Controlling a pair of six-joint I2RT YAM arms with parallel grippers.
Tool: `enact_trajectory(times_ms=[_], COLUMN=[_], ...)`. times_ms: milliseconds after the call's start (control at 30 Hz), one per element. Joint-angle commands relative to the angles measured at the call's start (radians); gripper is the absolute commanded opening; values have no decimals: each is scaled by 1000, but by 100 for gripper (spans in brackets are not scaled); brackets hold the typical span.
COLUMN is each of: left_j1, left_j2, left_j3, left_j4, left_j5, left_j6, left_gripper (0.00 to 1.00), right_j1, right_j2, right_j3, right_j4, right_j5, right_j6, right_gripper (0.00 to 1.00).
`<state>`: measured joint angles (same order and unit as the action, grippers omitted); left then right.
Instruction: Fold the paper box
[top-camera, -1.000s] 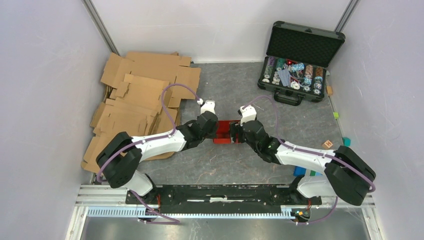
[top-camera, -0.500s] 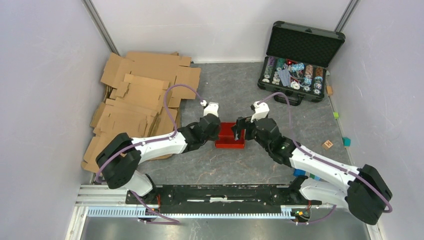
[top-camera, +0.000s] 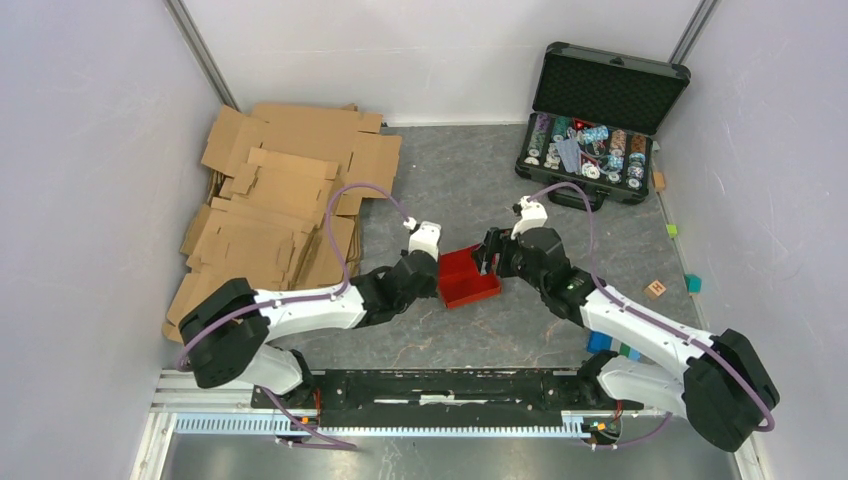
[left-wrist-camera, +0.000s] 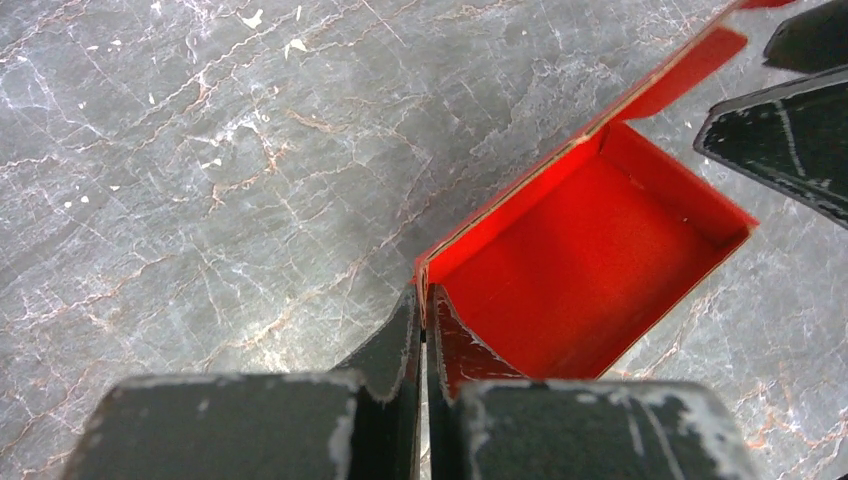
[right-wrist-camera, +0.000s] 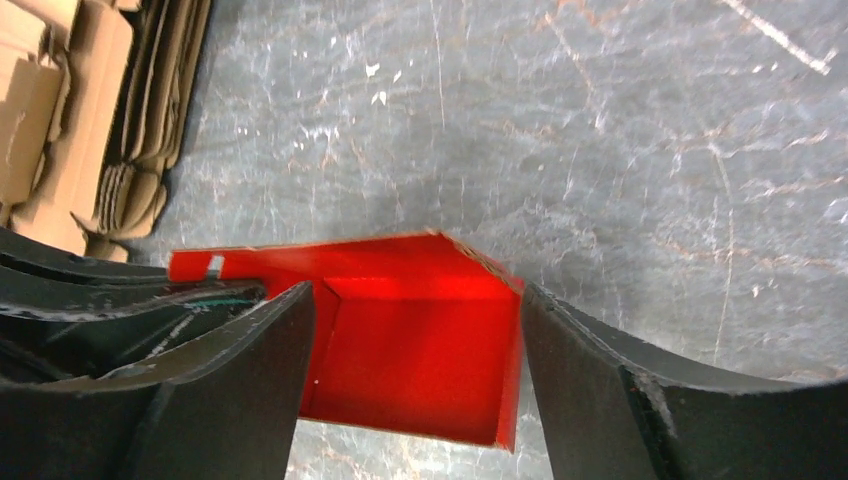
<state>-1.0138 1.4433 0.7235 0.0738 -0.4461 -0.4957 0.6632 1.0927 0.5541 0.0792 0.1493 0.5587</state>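
Note:
The paper box (top-camera: 468, 278) is a small, shallow, bright red open box on the grey table between the two arms. My left gripper (top-camera: 433, 271) is shut on the box's left wall near a corner; in the left wrist view the fingertips (left-wrist-camera: 424, 300) pinch the thin red wall (left-wrist-camera: 520, 200). My right gripper (top-camera: 491, 256) is open at the box's far right side. In the right wrist view its fingers (right-wrist-camera: 270, 340) stand wide apart on either side of the box (right-wrist-camera: 410, 350), close to its walls. One longer red flap (right-wrist-camera: 300, 262) runs along the back.
A stack of brown corrugated cardboard sheets (top-camera: 280, 200) lies at the left; its edge also shows in the right wrist view (right-wrist-camera: 90, 120). An open black case of poker chips (top-camera: 590, 130) stands at the back right. Small blocks (top-camera: 657, 288) lie by the right wall.
The box has shifted a little nearer and rightwards and turned. My left gripper came nearer with it. My right gripper rose a little, moved slightly right and now stands at the box's far right.

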Motion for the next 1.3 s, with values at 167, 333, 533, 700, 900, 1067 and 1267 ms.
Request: enact_trajectory(times_ms=[167,333,533,700,900,1067,1267], left_j1=[-72,-91,-91,-92,-91,-90,-90], left_j2=[-91,-58,-53,-47,-25,-1,9], left_j3=[-153,-84,-40,-26,2,29,46], left_j4=[213,126,81,74,52,29,4], left_j5=[-65,-121,-138,-140,-150,-144,-154], left_j6=[79,105,126,134,144,154,157], left_gripper=[2,2,2,2,2,2,2], right_j1=[-8,-9,-11,-11,-11,-11,-11], right_j2=[-66,-72,-111,-90,-30,2,-36], right_j3=[-132,-78,-78,-77,-65,-79,-119], right_j4=[24,15,17,38,97,154,194], right_j5=[-71,-130,-57,-80,-78,-72,3], right_j6=[7,-239,-430,-430,-433,-434,-445], right_gripper=[73,87,76,61,55,55,63])
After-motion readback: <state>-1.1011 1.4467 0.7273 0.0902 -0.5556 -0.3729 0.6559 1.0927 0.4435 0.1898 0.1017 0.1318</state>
